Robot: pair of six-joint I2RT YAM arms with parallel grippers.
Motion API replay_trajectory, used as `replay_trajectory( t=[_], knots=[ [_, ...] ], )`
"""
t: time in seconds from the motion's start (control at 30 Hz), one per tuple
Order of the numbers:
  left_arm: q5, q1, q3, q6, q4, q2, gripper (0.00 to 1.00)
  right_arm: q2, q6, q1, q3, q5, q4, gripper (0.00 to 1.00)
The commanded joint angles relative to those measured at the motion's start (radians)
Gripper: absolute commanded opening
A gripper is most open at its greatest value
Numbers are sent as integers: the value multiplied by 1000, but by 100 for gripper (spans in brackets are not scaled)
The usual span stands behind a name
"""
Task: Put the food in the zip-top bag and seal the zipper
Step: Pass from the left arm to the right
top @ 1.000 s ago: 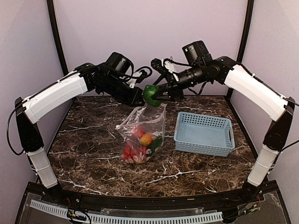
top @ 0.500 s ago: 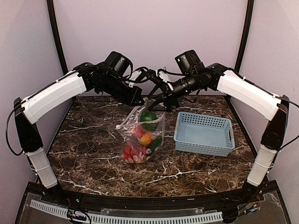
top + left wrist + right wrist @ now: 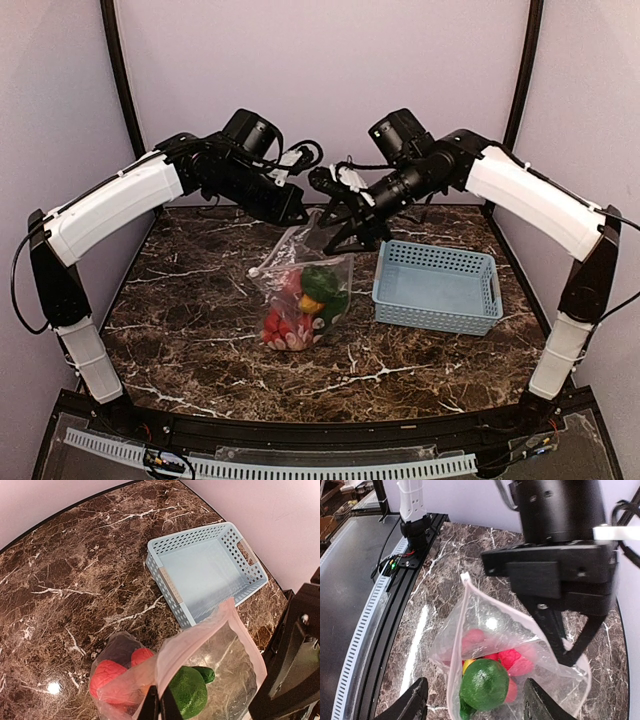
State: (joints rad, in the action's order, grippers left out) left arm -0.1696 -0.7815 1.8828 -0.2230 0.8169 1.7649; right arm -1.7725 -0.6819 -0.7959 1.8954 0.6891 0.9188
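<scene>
The zip-top bag [image 3: 300,252] hangs mouth up over the marble table, its bottom resting on it. My left gripper [image 3: 300,212] is shut on the bag's rim, pinching the pinkish zipper [image 3: 200,636] between its fingertips [image 3: 161,706]. Inside lie the food pieces: a round green vegetable [image 3: 320,282] [image 3: 188,692] [image 3: 485,684], red strawberries [image 3: 284,322] [image 3: 107,677] [image 3: 519,663], a long dark green vegetable and a yellow-orange piece [image 3: 468,666]. My right gripper [image 3: 336,232] [image 3: 480,701] hovers open just above the bag's mouth, holding nothing.
A light-blue slotted basket [image 3: 385,298] [image 3: 165,577] stands empty to the right of the bag. The black rail at the table's near edge [image 3: 405,575] shows in the right wrist view. The back wall is close behind both arms.
My right gripper let go of the green vegetable, which dropped into the bag and settled on the other pieces. The right arm shifted left and lower over the mouth. The left grip held still.
</scene>
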Motion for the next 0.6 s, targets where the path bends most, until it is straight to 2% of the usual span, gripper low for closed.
replay_trajectory(
  t=[0.0,0.27,0.37,0.5,0.57],
  knots=[
    [-23,3,13,8,9,-56,1,34,-91,-56,-22,-107,104,62],
    [-43,2,15,-3,-2,-51,1,1,-75,-133,-15,-334,92,61],
    [-50,3,16,-7,-2,-51,1,-32,-79,-156,-3,-389,112,56],
    [-44,3,13,-5,2,-56,1,-63,-83,-189,23,-439,143,38],
    [-42,2,10,-3,3,-58,1,-74,-84,-204,42,-465,156,24]
  ],
)
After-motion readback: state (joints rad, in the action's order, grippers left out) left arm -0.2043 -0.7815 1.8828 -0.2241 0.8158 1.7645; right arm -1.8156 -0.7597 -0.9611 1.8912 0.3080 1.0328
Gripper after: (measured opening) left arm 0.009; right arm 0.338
